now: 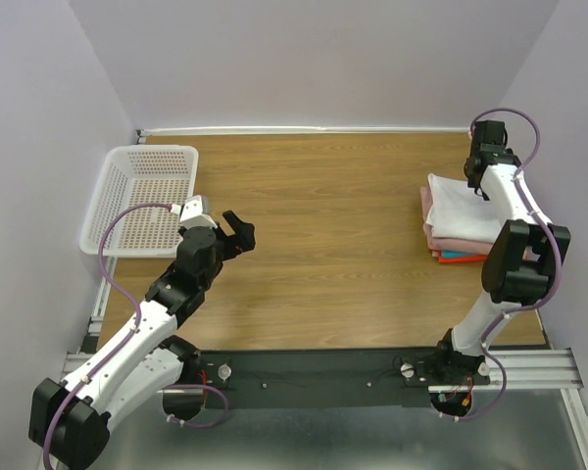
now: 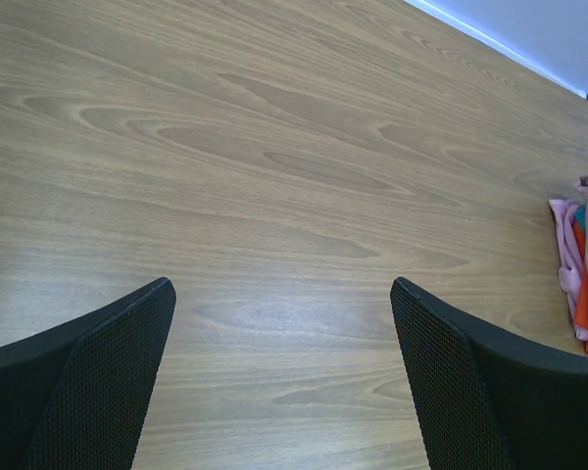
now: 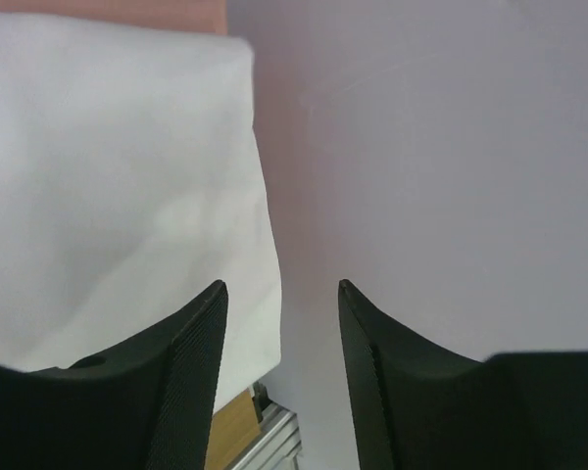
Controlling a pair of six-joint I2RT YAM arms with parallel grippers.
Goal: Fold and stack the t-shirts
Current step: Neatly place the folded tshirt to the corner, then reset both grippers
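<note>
On top of the stack of t-shirts [image 1: 459,230], a folded white t-shirt [image 1: 459,199] is laid. Under it a pink t-shirt [image 1: 456,241] is seen, then a thin blue one [image 1: 458,254], and a red-orange one [image 1: 463,259] at the very bottom.

The right gripper [image 1: 478,186] is held just above the far right corner of the stack. Its fingers [image 3: 191,372] are set a little apart and nothing is pinched between them. The white cloth is seen beside them, not inside.

The left gripper [image 1: 238,228] is held well to the left of the stack, over bare wood. Its fingers [image 2: 98,382] are spread wide and nothing is held. A white plastic basket [image 1: 152,150] is found even farther left of the stack.

The step in hand seems to be the setting down of the white t-shirt on the stack, and the job looks nearly done. Next, the right gripper would need to be lifted straight up, so the cloth is not dragged or the stack pushed crooked.
</note>
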